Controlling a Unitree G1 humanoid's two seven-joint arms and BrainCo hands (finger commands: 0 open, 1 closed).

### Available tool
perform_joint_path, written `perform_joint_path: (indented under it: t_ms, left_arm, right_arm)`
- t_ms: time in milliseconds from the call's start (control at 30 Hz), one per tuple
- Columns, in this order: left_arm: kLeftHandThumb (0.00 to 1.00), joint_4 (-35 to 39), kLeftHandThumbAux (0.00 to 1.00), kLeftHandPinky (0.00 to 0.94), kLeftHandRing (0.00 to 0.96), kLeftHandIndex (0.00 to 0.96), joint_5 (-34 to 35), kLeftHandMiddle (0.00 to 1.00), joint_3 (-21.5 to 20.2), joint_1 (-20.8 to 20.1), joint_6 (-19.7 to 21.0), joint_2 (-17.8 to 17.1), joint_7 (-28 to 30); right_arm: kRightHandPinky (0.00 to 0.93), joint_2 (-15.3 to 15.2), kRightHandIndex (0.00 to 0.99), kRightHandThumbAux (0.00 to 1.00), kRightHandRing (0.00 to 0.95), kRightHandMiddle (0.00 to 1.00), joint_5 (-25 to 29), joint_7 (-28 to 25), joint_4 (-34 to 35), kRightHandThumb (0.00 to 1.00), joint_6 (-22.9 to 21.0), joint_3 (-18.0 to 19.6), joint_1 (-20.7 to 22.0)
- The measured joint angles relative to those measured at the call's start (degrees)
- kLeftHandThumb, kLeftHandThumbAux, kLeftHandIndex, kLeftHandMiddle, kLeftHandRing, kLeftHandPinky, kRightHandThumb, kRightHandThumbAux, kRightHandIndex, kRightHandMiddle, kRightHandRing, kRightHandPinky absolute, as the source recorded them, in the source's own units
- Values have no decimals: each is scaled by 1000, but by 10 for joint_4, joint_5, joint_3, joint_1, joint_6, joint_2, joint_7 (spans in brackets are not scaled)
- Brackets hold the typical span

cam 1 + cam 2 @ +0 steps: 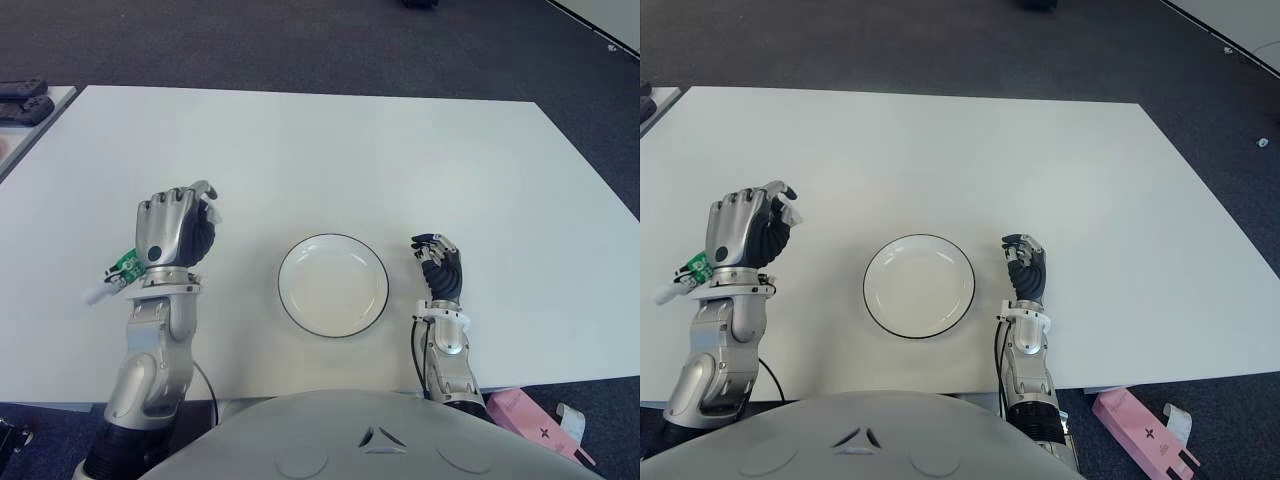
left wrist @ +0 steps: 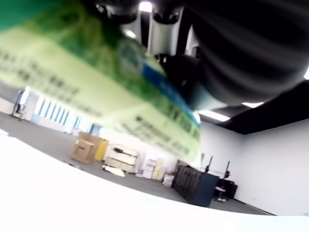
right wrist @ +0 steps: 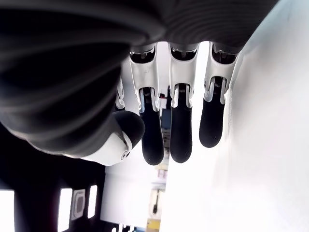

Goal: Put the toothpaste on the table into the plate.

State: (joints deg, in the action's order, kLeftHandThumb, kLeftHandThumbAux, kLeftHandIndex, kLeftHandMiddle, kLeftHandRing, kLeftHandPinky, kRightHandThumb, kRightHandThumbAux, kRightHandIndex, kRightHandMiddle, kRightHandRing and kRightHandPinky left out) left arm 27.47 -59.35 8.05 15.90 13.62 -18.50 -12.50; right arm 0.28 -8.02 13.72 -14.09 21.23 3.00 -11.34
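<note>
I had the toothpaste [image 1: 118, 272] clamped in the left hand [image 1: 172, 232], fingers [image 1: 172, 210] curled tight round the tube, at the left of the eye views and clear of the worktop [image 1: 330, 150] as far as I could judge. Its white cap end stuck out toward the lower left of the frame. The plate [image 1: 333, 284] sat empty at centre, well apart from that hand. The right hand [image 1: 440, 265] showed just beside the plate's right rim, its fingers loosely bent and holding nothing.

The step in hand, I judged, was the carry across to the plate. To do it well I would swing the left hand rightward until the tube hung over the plate's middle, lower it close to the surface, and only then relax the grip, so the tube lay flat instead of rolling off the shallow rim.

The left wrist view filled with green and yellow printed tube pressed against the dark palm, which confirmed the grip; the eye views showed only the tube's end. The right wrist view showed bare fingertips [image 3: 179, 140], nothing between them.
</note>
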Motion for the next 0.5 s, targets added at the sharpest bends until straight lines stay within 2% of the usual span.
perform_joint_path:
  t_ms: [233, 500]
  left_arm:
    - [718, 12, 708, 880, 885, 440, -4, 883, 26, -42, -31, 2, 14]
    - [726, 12, 705, 871, 885, 441, -1, 884, 57, -69, -82, 1, 32]
  right_arm:
    - [410, 0, 421, 733, 410, 434, 0, 0, -1, 725, 0, 0, 1]
    - [419, 3, 421, 733, 416, 433, 0, 0, -1, 724, 0, 0, 2]
